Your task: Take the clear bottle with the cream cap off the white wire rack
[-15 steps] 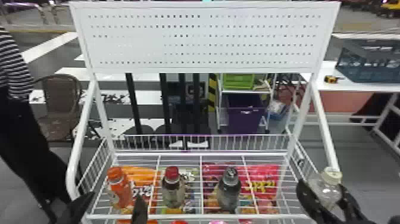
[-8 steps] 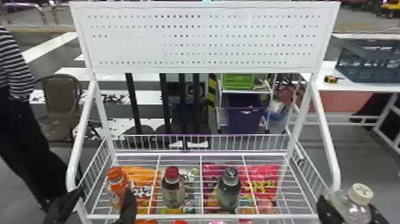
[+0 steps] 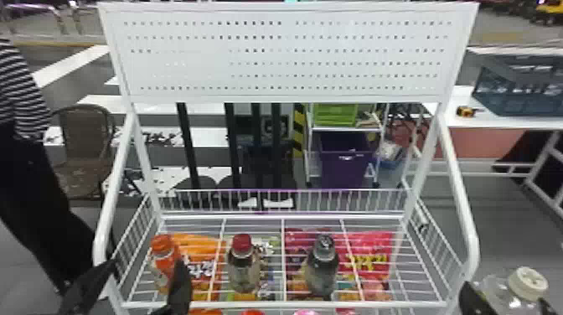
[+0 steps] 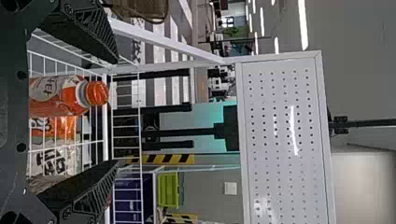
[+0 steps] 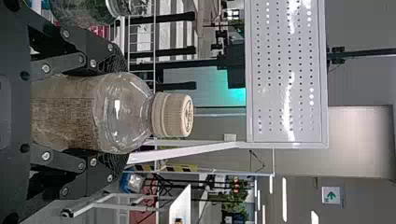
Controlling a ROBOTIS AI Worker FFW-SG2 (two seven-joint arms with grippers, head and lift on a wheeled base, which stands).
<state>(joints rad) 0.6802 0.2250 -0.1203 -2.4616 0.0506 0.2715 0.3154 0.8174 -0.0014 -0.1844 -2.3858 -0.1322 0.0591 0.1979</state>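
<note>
Outside the White Wire Rack (image 3: pixel 465 226), Pinched and Held Upright

At the rack's right side, gripping the clear plastic bottle with the cream cap (image 5: pixel 119 109) between the two black fingers of the right claw (image 5: pixel 122 112), just beyond the side rail and cap uppermost. Apparently at the closing step, with removal from the rack all but achieved. Next, likely to be drawn farther from the white metal with the grip kept firm, then lowered somewhere steady; at risk of a knock if swung back inward. Closed around the bottle's body from opposite sides, well below the cap, near the rack's front corner. Over at the left front, poised with fingers spread and pinching nothing in the left claw (image 4: pixel 116 112), close to an orange bottle with an orange cap (image 4: pixel 70 97).
</note>
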